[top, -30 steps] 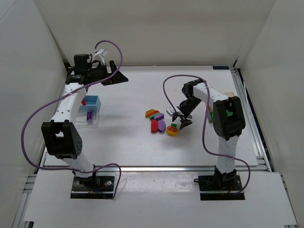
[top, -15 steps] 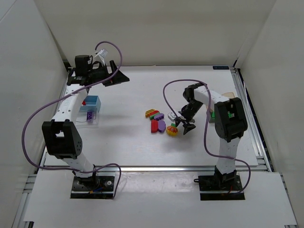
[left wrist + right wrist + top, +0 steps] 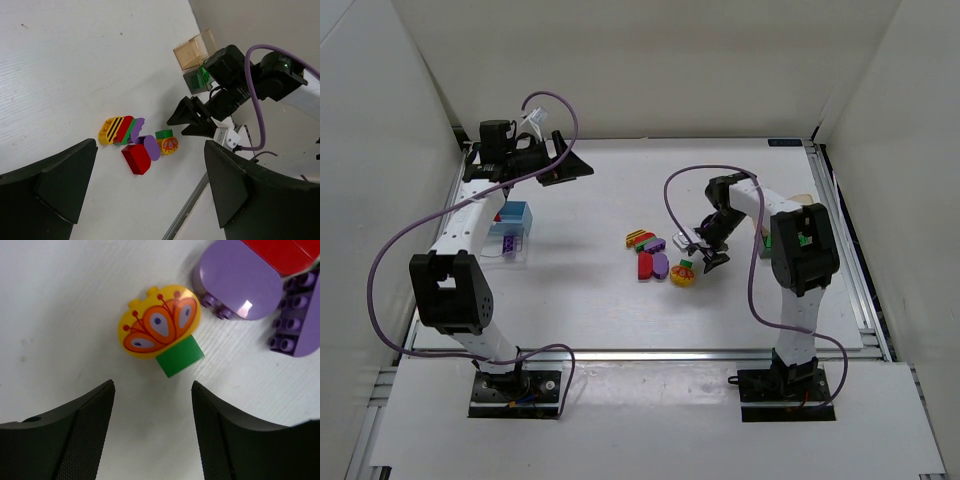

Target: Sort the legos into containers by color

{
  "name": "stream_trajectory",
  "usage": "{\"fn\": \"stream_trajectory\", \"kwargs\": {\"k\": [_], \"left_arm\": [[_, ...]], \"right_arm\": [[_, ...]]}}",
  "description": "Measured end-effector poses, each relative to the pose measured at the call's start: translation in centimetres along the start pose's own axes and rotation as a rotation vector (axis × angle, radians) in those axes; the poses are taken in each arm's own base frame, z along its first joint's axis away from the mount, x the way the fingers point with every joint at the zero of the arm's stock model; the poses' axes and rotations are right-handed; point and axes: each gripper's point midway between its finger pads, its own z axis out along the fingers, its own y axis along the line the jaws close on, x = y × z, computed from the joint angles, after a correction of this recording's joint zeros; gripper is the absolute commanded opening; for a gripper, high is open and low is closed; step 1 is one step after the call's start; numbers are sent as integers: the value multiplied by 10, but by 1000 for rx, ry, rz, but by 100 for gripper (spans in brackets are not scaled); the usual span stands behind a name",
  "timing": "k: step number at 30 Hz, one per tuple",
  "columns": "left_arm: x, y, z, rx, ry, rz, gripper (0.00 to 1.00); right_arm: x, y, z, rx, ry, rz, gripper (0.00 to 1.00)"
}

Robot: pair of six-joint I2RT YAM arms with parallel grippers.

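Several legos lie bunched mid-table: a yellow-striped block (image 3: 639,238), a red block (image 3: 645,265), purple blocks (image 3: 659,263) and a rounded yellow-orange block (image 3: 683,274) on a green piece. My right gripper (image 3: 706,254) is open just right of this yellow-orange block. In the right wrist view the block (image 3: 160,322) and its green piece (image 3: 180,356) lie just ahead of the open gripper (image 3: 152,386). My left gripper (image 3: 571,166) is open and empty, high at the back left. The left wrist view looks between its fingers (image 3: 50,185) down at the pile (image 3: 136,145).
A blue box (image 3: 515,212) holding a red block and a clear box (image 3: 508,248) holding a purple piece stand at the left. A tan-amber box (image 3: 194,50) and a dark-clear box (image 3: 196,81) with green inside stand at the right, behind my right arm.
My right gripper has shifted slightly beside the yellow-orange block and stays open. My left gripper has drifted a little to the right. The blocks have not moved.
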Motion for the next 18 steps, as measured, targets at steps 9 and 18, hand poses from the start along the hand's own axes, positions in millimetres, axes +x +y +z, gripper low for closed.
{"fn": "stream_trajectory", "kwargs": {"k": [9, 18], "left_arm": [[-1, -1, 1, 12, 1, -12, 99], [-1, -1, 1, 13, 0, -15, 99]], "right_arm": [[20, -17, 5, 47, 28, -24, 67], [15, -31, 20, 53, 23, -77, 69]]}}
